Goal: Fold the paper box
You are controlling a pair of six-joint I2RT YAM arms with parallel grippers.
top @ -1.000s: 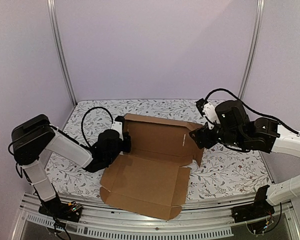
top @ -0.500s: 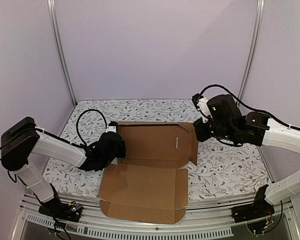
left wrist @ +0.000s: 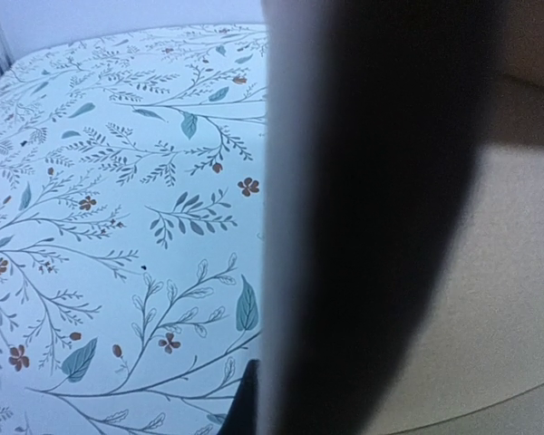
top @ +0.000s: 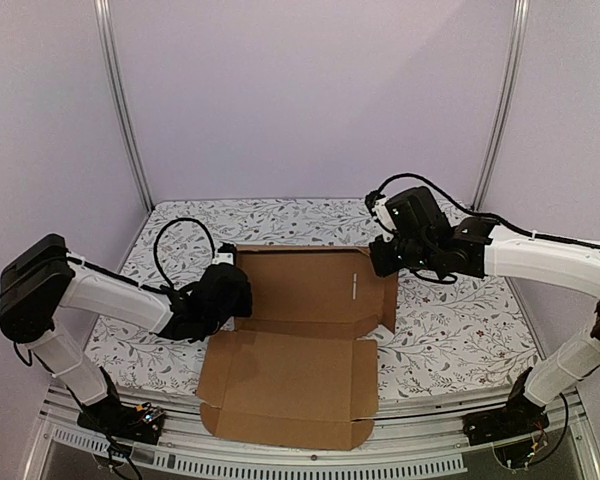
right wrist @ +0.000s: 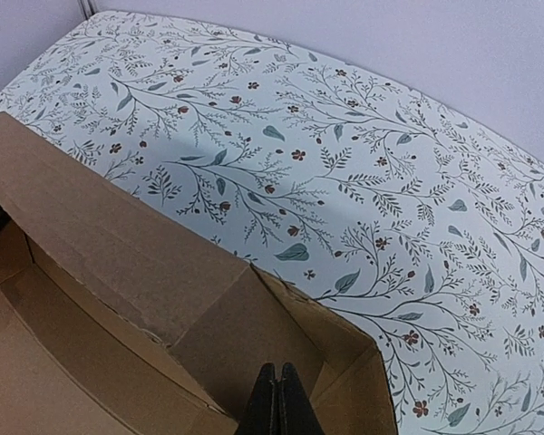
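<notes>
Two end effectors on paper box (top: 290,350), mid-surface (top: 450,330). Left end effector (top: 236,292) at its 9 o'clock wall, grip can't tell. Right end effector (right wrist: 273,391) at 2 o'clock corner, fingers pressed together. Best: hold walls upright, tuck corner flap inward.

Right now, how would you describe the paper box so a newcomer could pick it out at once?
Start from the floral tablecloth in the top view. At its middle, between the left gripper and the right gripper, lies the paper box: a plain brown cardboard sheet with flaps, its far panel raised. It is the only brown, unprinted thing there.
</notes>
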